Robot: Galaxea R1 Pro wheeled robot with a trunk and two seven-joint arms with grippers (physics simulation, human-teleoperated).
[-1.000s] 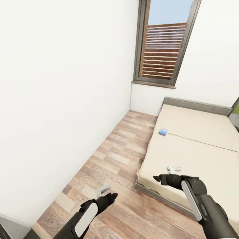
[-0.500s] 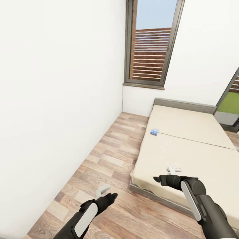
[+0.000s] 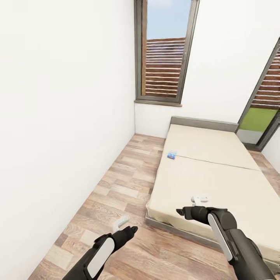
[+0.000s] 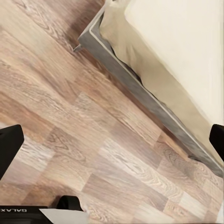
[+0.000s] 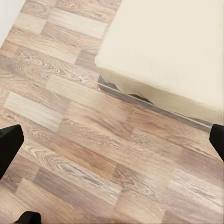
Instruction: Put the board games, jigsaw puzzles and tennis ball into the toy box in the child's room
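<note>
White walls and wood-plank floor are framing the bed, and one small blue board game is lying on the mattress near its wall-side edge, just short of the seam. Both arms are hanging low before the bed's near corner. The left gripper is hovering over floor, fingers apart and empty; the right gripper is over floor too, fingers apart, empty, and looking the nearer. The box is sitting well beyond both.
</note>
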